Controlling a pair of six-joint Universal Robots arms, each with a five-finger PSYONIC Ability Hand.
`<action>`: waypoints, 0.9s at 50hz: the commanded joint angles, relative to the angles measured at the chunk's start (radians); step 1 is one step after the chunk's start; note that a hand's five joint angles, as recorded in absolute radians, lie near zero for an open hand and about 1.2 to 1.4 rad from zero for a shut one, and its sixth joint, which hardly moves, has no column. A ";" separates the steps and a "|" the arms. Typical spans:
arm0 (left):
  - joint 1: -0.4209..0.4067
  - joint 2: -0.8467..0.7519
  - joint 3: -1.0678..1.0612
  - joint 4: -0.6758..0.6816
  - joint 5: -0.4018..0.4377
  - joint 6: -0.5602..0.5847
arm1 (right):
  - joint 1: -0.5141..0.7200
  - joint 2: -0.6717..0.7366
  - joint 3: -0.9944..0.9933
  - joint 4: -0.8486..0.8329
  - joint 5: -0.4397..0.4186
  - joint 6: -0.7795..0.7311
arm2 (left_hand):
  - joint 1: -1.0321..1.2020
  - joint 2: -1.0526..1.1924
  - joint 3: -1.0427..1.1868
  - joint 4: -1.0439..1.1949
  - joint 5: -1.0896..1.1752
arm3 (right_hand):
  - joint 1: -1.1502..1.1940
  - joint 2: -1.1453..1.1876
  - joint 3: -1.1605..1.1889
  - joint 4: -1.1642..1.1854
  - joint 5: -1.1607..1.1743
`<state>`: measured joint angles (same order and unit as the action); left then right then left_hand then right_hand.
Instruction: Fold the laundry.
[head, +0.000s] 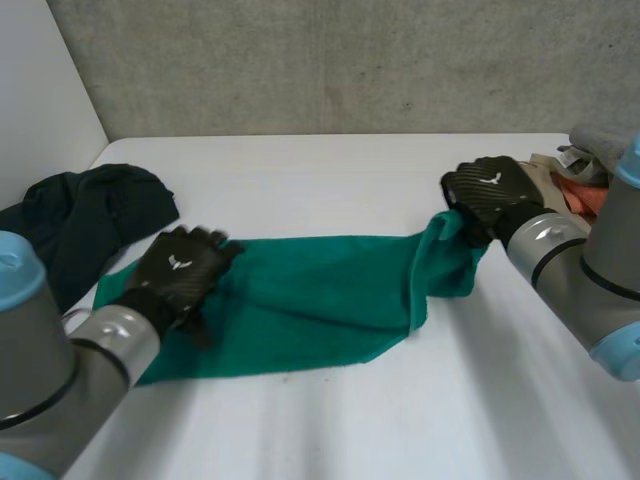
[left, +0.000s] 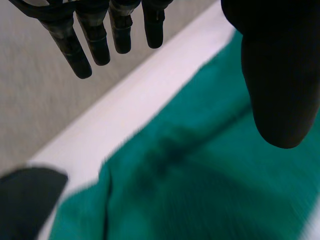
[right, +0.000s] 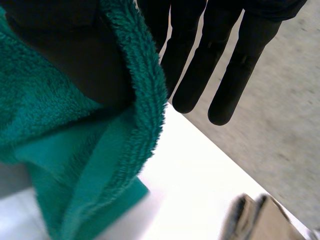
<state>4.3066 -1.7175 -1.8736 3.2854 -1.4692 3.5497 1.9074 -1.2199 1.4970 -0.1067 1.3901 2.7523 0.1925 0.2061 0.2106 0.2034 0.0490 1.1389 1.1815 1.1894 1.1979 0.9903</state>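
Head view: a green towel (head: 310, 300) lies spread across the middle of the white bench (head: 350, 170). The left hand (head: 185, 265) moves above the towel's left end, near the bench's left edge. The right hand (head: 490, 190) has the towel's right end gathered and raised off the bench. A dark garment (head: 80, 215) lies crumpled at the left edge, and a pile of clothes (head: 575, 180) sits at the far right corner.

Left wrist view: the left hand (left: 100, 40) has straight, spread fingers and its thumb held apart. It grips nothing, and the towel (left: 200, 190) lies under its palm.

Right wrist view: the right hand (right: 225, 60) keeps its fingers straight. The towel's (right: 75, 150) thick edge is caught between them and the thumb, and the rest hangs down.
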 joint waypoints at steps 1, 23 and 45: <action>0.139 0.035 -0.076 -0.184 0.049 0.004 | -0.059 0.034 0.037 -0.014 -0.022 -0.016 | 0.053 0.039 0.035 0.042 0.022 | 0.257 0.215 0.207 0.198 0.231; 0.294 -0.188 -0.098 0.054 0.110 0.164 | -0.068 0.034 0.081 -0.033 -0.048 -0.029 | 0.563 0.550 0.545 0.552 0.532 | 0.257 0.215 0.207 0.198 0.231; 0.205 0.381 0.034 -0.207 0.118 -0.215 | -0.202 -0.262 -0.121 0.275 -0.128 -0.178 | 1.204 1.190 1.186 1.193 1.173 | 0.257 0.215 0.207 0.198 0.231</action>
<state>4.5251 -1.4649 -1.9189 3.2017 -1.3671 3.4129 1.7555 -1.4278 1.4794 0.0412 1.3140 2.6132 1.0791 1.1903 1.1870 1.1971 0.9818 1.1389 1.1815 1.1897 1.1984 0.9903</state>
